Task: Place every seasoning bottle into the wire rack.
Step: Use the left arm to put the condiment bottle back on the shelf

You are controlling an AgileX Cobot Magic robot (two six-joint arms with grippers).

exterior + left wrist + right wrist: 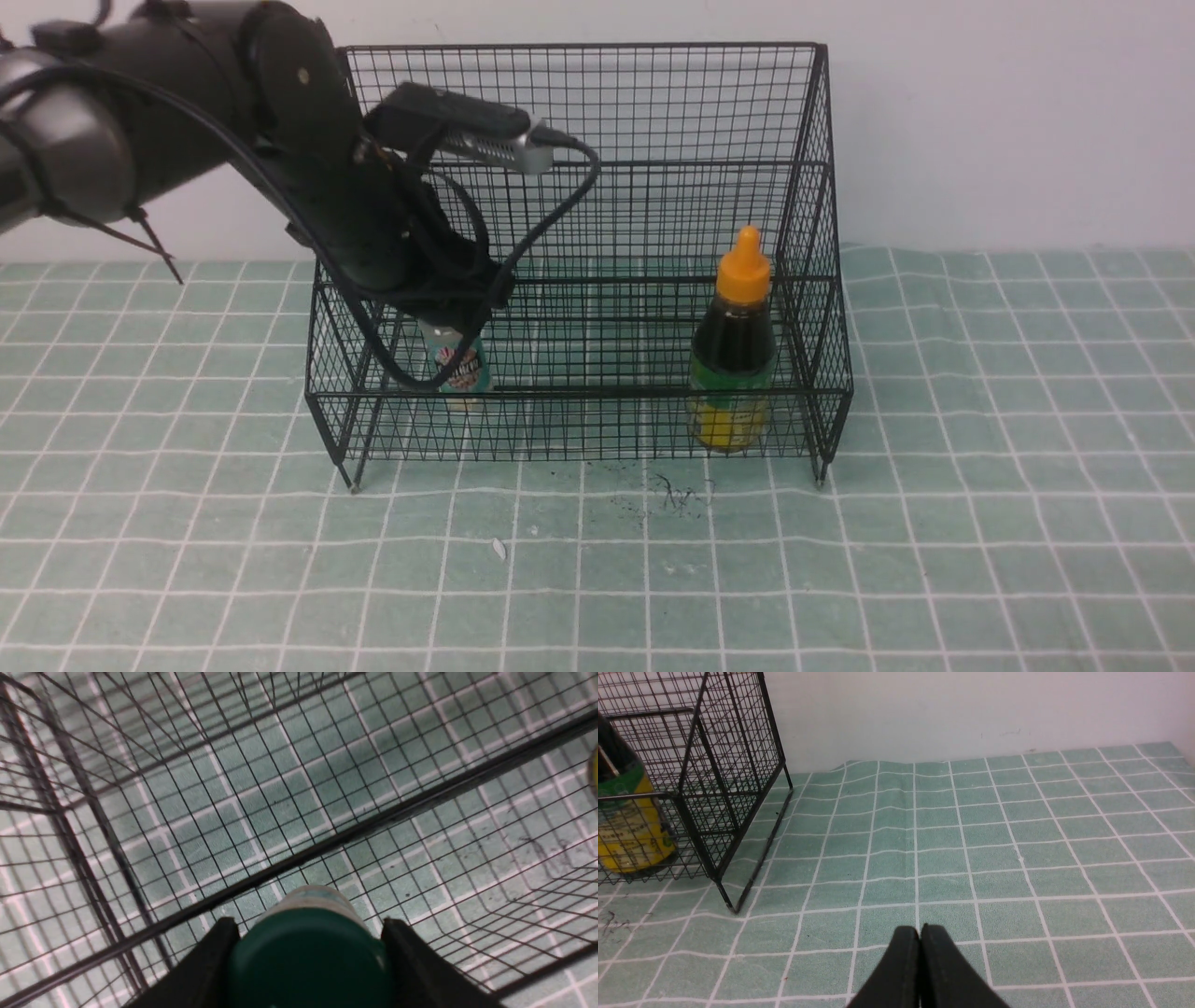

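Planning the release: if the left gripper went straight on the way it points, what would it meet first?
The left gripper holds the small clear green-capped shaker, whose base would likely meet the mesh floor of the black wire rack first; it may already touch.

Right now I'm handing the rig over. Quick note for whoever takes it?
Grippers: left gripper closed on the top of the shaker, inside the rack at its left end. The right gripper is shut, empty, over the mat beside the rack.
Done: sauce bottle stands upright at the rack's right end.
Left: can't tell if the shaker's base touches the wire. Probably lower if needed, release, back out.
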